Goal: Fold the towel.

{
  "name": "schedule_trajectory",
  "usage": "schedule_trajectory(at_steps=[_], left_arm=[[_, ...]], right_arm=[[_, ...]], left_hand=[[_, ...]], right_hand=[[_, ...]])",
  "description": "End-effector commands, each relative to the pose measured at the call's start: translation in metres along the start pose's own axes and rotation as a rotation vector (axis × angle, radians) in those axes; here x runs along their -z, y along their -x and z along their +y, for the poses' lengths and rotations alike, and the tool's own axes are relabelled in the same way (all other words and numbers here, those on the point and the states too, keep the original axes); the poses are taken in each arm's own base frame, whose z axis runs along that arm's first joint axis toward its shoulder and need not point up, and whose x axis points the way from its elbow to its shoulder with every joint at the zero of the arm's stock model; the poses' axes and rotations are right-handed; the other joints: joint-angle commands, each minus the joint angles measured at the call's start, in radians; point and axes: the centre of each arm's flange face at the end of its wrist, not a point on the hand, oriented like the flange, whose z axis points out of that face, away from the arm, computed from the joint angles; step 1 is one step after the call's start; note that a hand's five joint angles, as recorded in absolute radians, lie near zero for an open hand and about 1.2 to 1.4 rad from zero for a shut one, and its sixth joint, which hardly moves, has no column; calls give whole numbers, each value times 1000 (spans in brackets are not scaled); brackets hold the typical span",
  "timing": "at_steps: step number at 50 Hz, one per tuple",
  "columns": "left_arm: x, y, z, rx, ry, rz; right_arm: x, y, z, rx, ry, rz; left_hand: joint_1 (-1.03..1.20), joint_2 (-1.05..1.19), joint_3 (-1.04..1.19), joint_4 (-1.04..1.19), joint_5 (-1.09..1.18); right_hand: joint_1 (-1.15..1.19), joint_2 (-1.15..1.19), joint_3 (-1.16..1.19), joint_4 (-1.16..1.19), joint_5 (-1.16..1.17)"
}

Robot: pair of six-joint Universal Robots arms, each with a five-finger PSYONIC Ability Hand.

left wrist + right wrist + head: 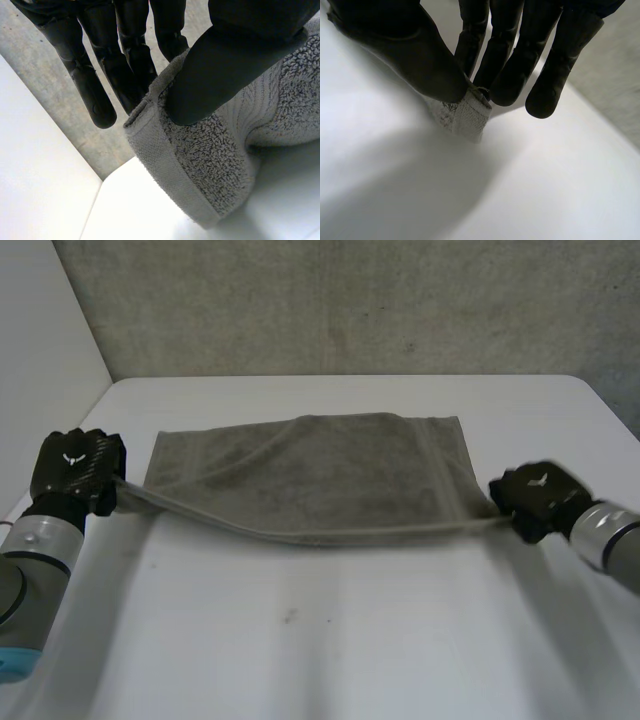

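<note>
Lying across the middle of the white counter (320, 640), the grey towel (320, 475) is seen with its far part flat on the surface. Its near edge is raised and drawn into a slightly sagging line between the two hands. At the towel's near-left corner the left hand (78, 472) is closed on the cloth, and at its near-right corner the right hand (535, 500) is likewise closed on the cloth. The step in hand is judged to be the carrying of the near edge over to the far edge for a first fold. To do it well, both corners should be lifted level and moved together, so that the edge is held straight and the sagging middle is not dragged across the layer beneath. The corners should be laid squarely on the far corners before either pinch is released. A slip is judged likelier at the towel's right corner, where little cloth is held. The whole towel and the line between the hands are given by the head view, but there the grips are hidden under the backs of the hands. In the left wrist view the hemmed corner is shown pressed by the thumb (220, 75) against the fingers (125, 75), with a good fold of terry beyond. In the right wrist view just the tip of the corner is seen pinched between thumb and fingers, close above the counter.
</note>
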Motion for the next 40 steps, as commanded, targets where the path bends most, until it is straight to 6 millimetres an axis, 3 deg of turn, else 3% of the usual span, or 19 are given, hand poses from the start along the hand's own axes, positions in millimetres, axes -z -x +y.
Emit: schedule_trajectory(at_steps=[1,8,12,14,17,22,27,28,29,30,31,32,33,34,35,36,37,39,40], left_arm=[[15,-5,-8,-6,10,19],[45,-11,-33,-51,5,97],[81,-19,-47,-92,40,170],[92,-20,-52,-103,54,182],[110,-22,-56,-110,91,198],[120,-24,-54,-101,129,217],[106,-21,-48,-103,113,208],[96,-20,-42,-104,114,204],[85,-20,-37,-107,104,207],[85,-20,-37,-107,104,207],[72,-19,-35,-111,87,200],[72,-19,-35,-111,87,200],[59,-18,-31,-114,76,199],[46,-20,-25,-111,80,207],[46,-20,-25,-111,80,207],[33,-24,-20,-108,84,225],[21,-31,-16,-107,86,247],[8,-38,-13,-110,84,266],[8,-38,-13,-110,83,266]], right_arm=[[39,-22,-37,-36,-60,77],[76,-25,-33,-55,94,43],[93,-25,-31,7,170,19],[112,-30,-28,42,239,10],[124,-29,-32,55,242,-21],[126,-33,-37,55,176,-45],[113,-37,-34,42,140,-61],[100,-42,-27,21,140,-63],[100,-42,-27,21,140,-63],[85,-46,-21,-3,140,-63],[70,-47,-18,-16,143,-57],[70,-47,-18,-17,143,-57],[56,-46,-20,-7,143,-47],[56,-46,-20,-7,143,-47],[43,-43,-23,14,140,-36],[30,-42,-26,47,142,-21],[30,-41,-26,47,142,-21],[2,-40,-24,73,149,-4],[2,-40,-24,73,149,-4]], left_hand=[[187,178,178,177,184],[187,178,178,177,184],[187,178,178,177,184],[187,178,178,177,184],[187,178,178,177,184],[187,178,178,177,184],[187,178,178,177,184],[187,178,178,177,184],[187,178,178,177,184],[187,178,178,177,184],[187,178,178,177,184],[187,178,178,177,184],[187,178,178,177,184],[187,178,178,177,184],[187,178,178,177,184],[187,178,178,177,184],[187,178,178,177,184],[187,178,178,177,184],[187,178,178,177,184]], right_hand=[[61,75,63,54,56],[61,75,63,54,56],[61,75,63,54,56],[61,75,63,54,56],[61,75,63,54,56],[61,75,63,54,56],[61,75,63,54,56],[61,75,63,54,56],[61,75,63,54,56],[61,75,63,54,56],[61,75,63,54,56],[61,75,63,54,56],[61,75,63,54,56],[61,75,63,54,56],[61,75,63,54,56],[61,75,63,54,56],[61,75,63,54,56],[61,75,63,54,56],[61,75,63,54,56]])
